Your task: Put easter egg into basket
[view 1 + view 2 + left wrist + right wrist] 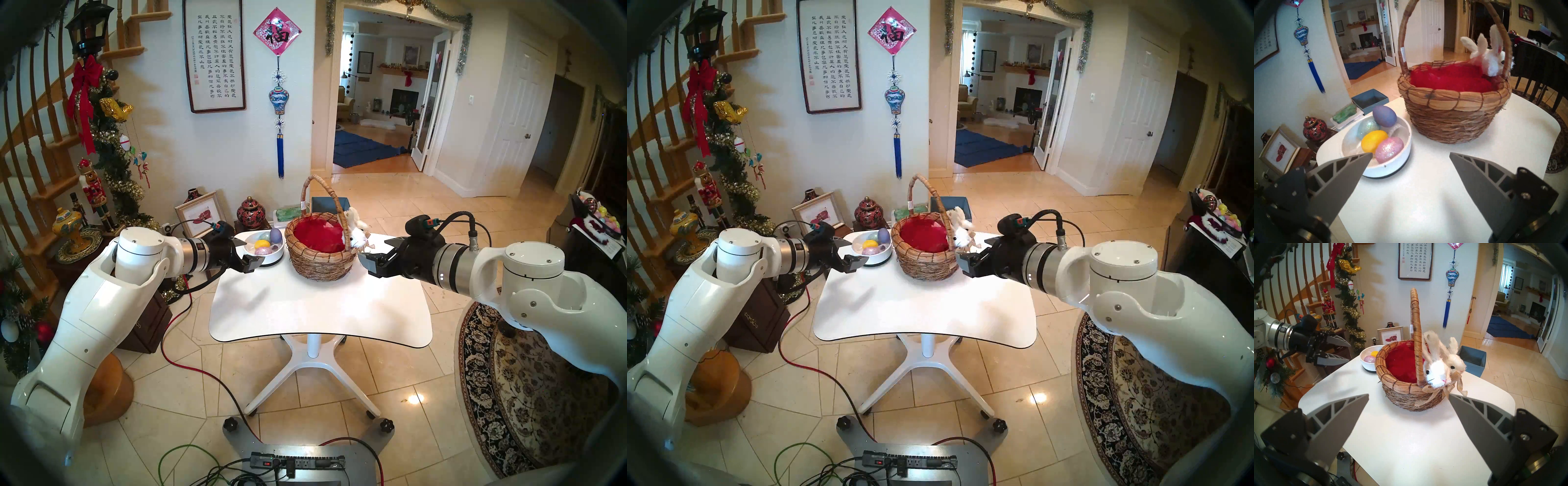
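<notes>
Several easter eggs lie in a shallow white bowl [1390,167] at the table's far left: a purple egg [1384,116], a yellow egg [1373,140], a pink glitter egg [1389,149] and a pale blue one [1367,128]. Right of the bowl stands the wicker basket [319,264], red-lined, with a tall handle and two white plush bunnies [1436,370] on its right rim. My left gripper [254,251] hovers open and empty just in front of the bowl. Beside the basket's right side, my right gripper [372,249] is also open and empty.
The white pedestal table [319,312] carries only the bowl and basket. A blue open box [330,203] and a red lacquer jar [250,212] stand behind it. Dark wooden cabinets [146,322] crowd the left arm; a patterned rug [529,390] lies on the right.
</notes>
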`<action>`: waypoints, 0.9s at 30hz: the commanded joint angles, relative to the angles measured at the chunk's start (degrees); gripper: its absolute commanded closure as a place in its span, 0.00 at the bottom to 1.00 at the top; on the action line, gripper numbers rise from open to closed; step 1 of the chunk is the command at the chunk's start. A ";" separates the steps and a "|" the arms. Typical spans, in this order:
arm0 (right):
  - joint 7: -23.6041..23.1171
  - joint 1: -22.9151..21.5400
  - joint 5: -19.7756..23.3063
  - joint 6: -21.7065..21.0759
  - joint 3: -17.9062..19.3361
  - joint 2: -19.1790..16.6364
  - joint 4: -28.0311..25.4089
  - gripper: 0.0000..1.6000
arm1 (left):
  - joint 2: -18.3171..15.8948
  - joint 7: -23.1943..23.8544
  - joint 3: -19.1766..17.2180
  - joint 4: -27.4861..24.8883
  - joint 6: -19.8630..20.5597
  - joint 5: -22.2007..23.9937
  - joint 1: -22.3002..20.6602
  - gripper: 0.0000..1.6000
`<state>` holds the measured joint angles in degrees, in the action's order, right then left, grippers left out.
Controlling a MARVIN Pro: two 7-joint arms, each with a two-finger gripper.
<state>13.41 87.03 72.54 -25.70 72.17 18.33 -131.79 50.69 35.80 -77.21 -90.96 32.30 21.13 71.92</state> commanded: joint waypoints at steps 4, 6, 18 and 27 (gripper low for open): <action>-0.03 -0.55 -0.04 0.08 0.46 -0.05 -0.06 0.00 | 5.46 0.85 0.68 4.99 0.37 -3.31 -7.93 0.00; -0.03 -0.55 -0.03 0.09 0.46 -0.05 -0.06 0.00 | 6.35 1.06 1.18 6.54 0.51 -4.15 -9.29 0.00; -0.02 -0.54 -0.02 0.11 0.44 -0.09 -0.06 0.00 | 11.11 2.11 3.54 15.48 0.28 -8.83 -15.89 0.00; -0.02 -0.54 -0.01 0.12 0.43 -0.11 -0.07 0.00 | 14.20 3.30 2.56 21.70 -0.34 -10.85 -19.65 0.00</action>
<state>13.41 87.02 72.59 -25.70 72.15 18.22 -131.79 61.86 38.30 -73.71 -72.52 32.61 11.28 58.19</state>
